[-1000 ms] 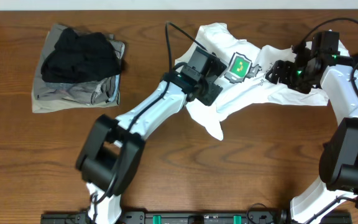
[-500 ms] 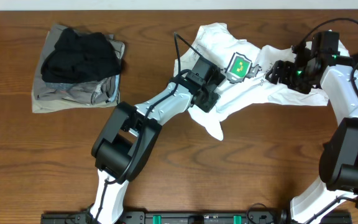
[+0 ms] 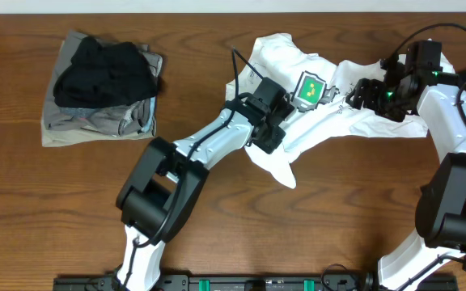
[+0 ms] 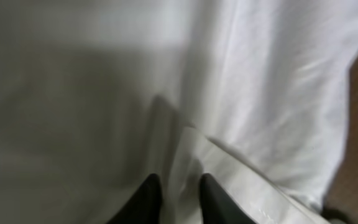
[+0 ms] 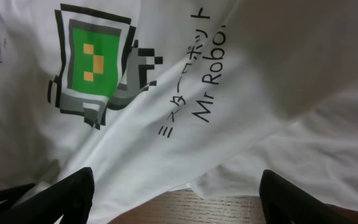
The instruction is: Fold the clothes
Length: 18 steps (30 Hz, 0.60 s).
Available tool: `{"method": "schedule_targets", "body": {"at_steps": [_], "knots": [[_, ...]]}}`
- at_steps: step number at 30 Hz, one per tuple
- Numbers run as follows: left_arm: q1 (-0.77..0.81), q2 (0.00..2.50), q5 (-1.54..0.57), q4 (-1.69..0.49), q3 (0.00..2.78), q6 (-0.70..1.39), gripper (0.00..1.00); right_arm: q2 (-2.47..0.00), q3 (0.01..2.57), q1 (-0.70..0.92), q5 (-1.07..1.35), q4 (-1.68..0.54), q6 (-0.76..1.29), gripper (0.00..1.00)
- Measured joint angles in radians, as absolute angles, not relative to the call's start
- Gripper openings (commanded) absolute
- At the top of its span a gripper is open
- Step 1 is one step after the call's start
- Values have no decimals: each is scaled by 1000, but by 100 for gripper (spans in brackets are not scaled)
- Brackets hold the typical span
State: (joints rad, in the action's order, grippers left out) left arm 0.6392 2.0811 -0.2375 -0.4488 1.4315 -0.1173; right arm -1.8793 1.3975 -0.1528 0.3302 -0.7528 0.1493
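A white T-shirt (image 3: 338, 121) with a green-and-grey robot print (image 3: 311, 86) lies crumpled at the back right of the table. My left gripper (image 3: 269, 131) presses into the shirt's left part. In the left wrist view its dark fingertips (image 4: 148, 196) stand close together with a ridge of white cloth (image 4: 260, 74) pinched between them. My right gripper (image 3: 361, 94) hovers over the shirt's right half. It is wide open in the right wrist view (image 5: 176, 193), with the print (image 5: 95, 62) and black lettering ahead of it and nothing held.
A pile of folded clothes sits at the back left, black garment (image 3: 103, 69) on top of grey-khaki ones (image 3: 95, 121). Bare wooden table (image 3: 314, 226) runs along the front. A black cable (image 3: 237, 61) loops above the left arm.
The left gripper has slid a little toward the front and down over the shirt, and its jaws have closed on a fold of cloth. The shirt's lower tail shifted slightly. The right arm stayed put.
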Motion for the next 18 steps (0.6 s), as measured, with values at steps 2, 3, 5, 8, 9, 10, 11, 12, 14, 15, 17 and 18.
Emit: {"method": "schedule_targets", "body": {"at_steps": [2,3,5,8,9,10,11,12,14,15,17,18], "knots": [[639,2058,-237,-456,1431,-112,6,-1879,1398,-153,326,-752,149,84],[639,2043,-237,-463,1431,-111,6,-1879,1398,-153,324,-752,149,84],[639,2008,-228,-480,1431,-109,6,-1880,1398,-153,323,-752,149,84],[636,1952,-177,-538,1431,-108,6,-1883,1398,-153,321,-751,149,84],[633,1940,-155,-556,1431,-107,6,-1884,1398,-153,321,-751,149,84],[628,1926,-126,-578,1431,-104,6,-1885,1398,-153,321,-752,149,84],[621,1914,-91,-604,1431,-100,6,-1887,1398,-153,319,-751,149,84],[613,1904,-57,-631,1431,-96,6,-1888,1398,-153,318,-752,149,84],[585,1883,42,-695,1431,-63,6,-1890,1398,-153,315,-752,149,83],[569,1875,86,-728,1431,-42,6,-1891,1398,-153,313,-752,149,84],[523,1858,181,-796,1431,16,6,-1892,1398,-153,305,-757,149,84],[500,1852,212,-823,1431,42,6,-1892,1398,-153,299,-759,149,84]]}}
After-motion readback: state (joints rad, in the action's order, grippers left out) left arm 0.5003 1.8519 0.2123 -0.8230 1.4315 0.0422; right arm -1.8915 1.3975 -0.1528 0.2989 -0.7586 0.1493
